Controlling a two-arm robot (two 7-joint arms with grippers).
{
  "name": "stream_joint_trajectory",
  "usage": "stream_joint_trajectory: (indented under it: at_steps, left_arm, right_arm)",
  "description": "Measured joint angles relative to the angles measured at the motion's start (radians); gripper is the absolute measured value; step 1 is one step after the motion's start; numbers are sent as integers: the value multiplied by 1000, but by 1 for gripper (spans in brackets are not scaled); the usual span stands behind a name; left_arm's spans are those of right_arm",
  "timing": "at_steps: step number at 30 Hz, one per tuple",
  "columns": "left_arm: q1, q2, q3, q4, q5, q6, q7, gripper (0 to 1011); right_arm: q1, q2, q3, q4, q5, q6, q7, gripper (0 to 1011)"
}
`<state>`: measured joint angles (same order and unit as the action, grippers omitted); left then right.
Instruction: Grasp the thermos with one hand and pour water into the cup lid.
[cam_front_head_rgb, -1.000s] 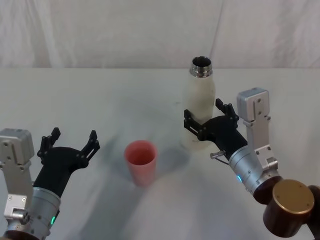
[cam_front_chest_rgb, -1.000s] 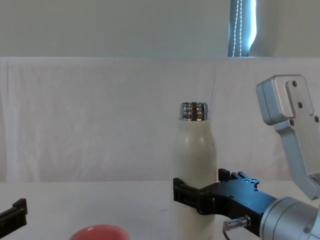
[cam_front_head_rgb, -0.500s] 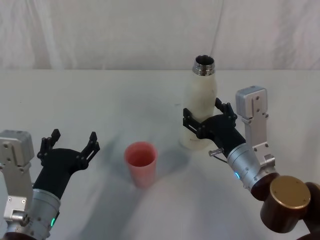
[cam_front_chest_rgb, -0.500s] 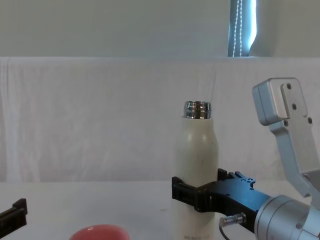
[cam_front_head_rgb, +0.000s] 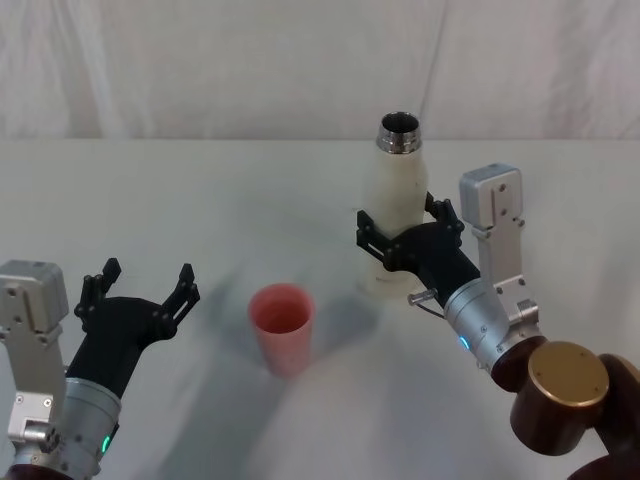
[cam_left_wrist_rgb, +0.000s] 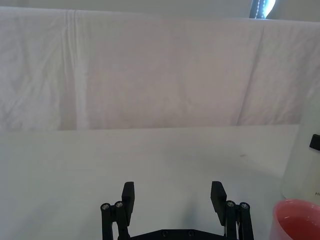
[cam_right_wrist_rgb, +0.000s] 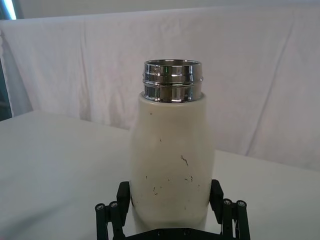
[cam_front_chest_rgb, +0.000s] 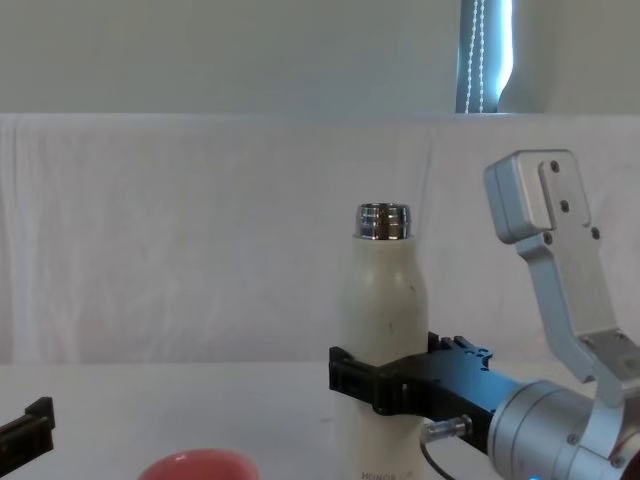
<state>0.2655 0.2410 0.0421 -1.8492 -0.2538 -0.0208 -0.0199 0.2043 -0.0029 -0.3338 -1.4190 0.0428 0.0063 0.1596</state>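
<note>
White cloth-covered table (cam_front_head_rgb: 180, 200), one. Thermos (cam_front_head_rgb: 397, 205), one: upright, uncapped, right of centre, base on table. Right gripper (cam_front_head_rgb: 398, 238) open round its lower body. Left gripper (cam_front_head_rgb: 140, 292) spread wide, holding nothing, low at near left. Cup lid (cam_front_head_rgb: 283, 327), one: pink, upright on table between grippers. Versus 0.5 s ago: thermos shifted slightly left toward cup lid; left gripper unmoved.

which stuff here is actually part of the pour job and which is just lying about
Part of the job:
- thermos, upright, neck open
- right gripper, jaws on either side of the thermos body
- cup lid, pink, standing on the table apart from the thermos

Just there:
- left gripper, open, idle near the table's left
- white tablecloth
- white backdrop cloth
</note>
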Motion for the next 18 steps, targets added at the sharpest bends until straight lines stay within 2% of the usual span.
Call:
stream_joint_trajectory:
  at_steps: [18]
  left_arm:
    - [0,0,0,0,0,0,0,1001]
  right_arm:
    - [33,-10,-1,53,12,10,8,1001]
